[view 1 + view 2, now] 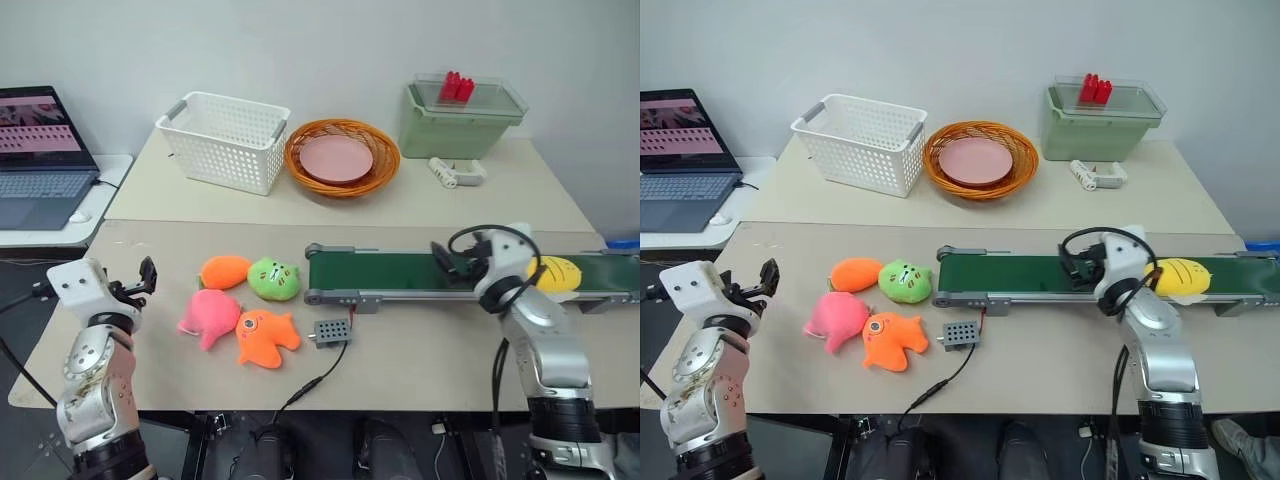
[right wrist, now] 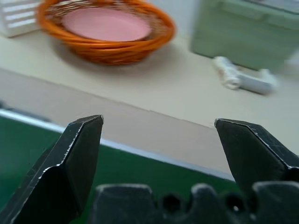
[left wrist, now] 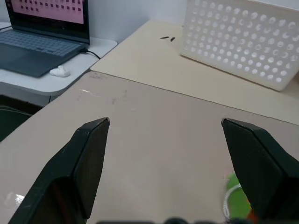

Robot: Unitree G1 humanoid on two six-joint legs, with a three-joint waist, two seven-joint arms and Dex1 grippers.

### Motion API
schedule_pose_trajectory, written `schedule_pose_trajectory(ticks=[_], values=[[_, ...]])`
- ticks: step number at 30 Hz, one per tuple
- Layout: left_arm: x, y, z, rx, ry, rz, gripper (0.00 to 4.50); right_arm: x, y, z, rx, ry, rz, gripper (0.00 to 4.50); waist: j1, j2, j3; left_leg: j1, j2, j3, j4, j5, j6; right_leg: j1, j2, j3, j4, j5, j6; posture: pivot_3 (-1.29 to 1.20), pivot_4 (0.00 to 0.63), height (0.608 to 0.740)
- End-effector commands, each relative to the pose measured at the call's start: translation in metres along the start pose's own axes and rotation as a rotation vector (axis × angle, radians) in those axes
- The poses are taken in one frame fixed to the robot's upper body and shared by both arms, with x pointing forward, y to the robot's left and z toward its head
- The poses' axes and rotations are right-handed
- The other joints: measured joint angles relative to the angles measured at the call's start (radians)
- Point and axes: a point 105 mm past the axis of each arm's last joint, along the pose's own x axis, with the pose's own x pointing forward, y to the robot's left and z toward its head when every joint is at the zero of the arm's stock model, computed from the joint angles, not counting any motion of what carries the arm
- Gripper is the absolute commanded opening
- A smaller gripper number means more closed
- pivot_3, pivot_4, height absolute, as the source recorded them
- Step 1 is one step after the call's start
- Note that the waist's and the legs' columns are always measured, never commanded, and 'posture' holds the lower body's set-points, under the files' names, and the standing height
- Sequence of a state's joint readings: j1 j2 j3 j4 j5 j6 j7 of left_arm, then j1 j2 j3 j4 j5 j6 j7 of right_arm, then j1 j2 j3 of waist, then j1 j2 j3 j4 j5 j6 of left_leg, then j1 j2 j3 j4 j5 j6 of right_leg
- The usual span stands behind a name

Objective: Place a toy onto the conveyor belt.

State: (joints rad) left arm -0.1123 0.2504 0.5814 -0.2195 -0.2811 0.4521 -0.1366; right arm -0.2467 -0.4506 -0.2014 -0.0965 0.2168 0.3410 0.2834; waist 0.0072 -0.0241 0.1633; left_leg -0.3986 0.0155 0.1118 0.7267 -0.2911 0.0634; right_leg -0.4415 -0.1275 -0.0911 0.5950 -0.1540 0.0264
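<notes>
Laptop [image 1: 40, 150]: open, screen lit, on a separate white side surface at the far left.
Left claw [image 1: 148, 277]: hovers over the left edge of the tan surface [image 1: 420, 350], fingers spread wide, holding nothing.
White basket [image 1: 226, 139]: perforated, at the back of the surface, left of centre.
Plush group: orange carrot plush [image 1: 224, 270], green cat-face plush [image 1: 274, 279], pink plush [image 1: 209, 316] and orange fish plush [image 1: 265, 336] lie clustered just left of the belt's near end.
Grey box [image 1: 333, 331]: small, with a black cable, just below the belt's left roller.
Wicker basket [image 1: 342, 157]: orange, holds a pink plate [image 1: 336, 158], beside the white basket.
Conveyor belt [image 1: 400, 272]: dark green, grey frame, runs from mid-surface to the right edge.
Green bin [image 1: 462, 115]: clear lid, red items inside, back right.
Right claw [image 1: 446, 258]: over the belt, fingers wide apart, empty.
Toy [image 1: 556, 275]: yellow, dark mark, lies on the belt at its right end, just right of the right arm's wrist.
</notes>
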Motion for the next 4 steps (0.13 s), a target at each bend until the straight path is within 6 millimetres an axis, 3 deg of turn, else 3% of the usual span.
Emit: schedule_pose_trajectory(ticks=[1, 4], values=[[0.0022, 0.0002, 0.0137, 0.005, -0.07, -0.021, 4.12, -0.0026, -0.0014, 0.0081, -0.016, -0.05, -0.006, 4.5, -0.002, 0.0, 0.0, 0.0, 0.0, 0.0, 0.0, 0.0, 0.0, 0.0, 0.0, 0.0, 0.0, 0.0, 0.0, 0.0, 0.15, 0.74], [0.0035, -0.0001, 0.0113, 0.016, -0.064, -0.021, 4.12, -0.0015, 0.0023, 0.0098, -0.016, -0.059, -0.002, 4.5, -0.005, 0.0, 0.0, 0.0, 0.0, 0.0, 0.0, 0.0, 0.0, 0.0, 0.0, 0.0, 0.0, 0.0, 0.0, 0.0, 0.15, 0.74]])
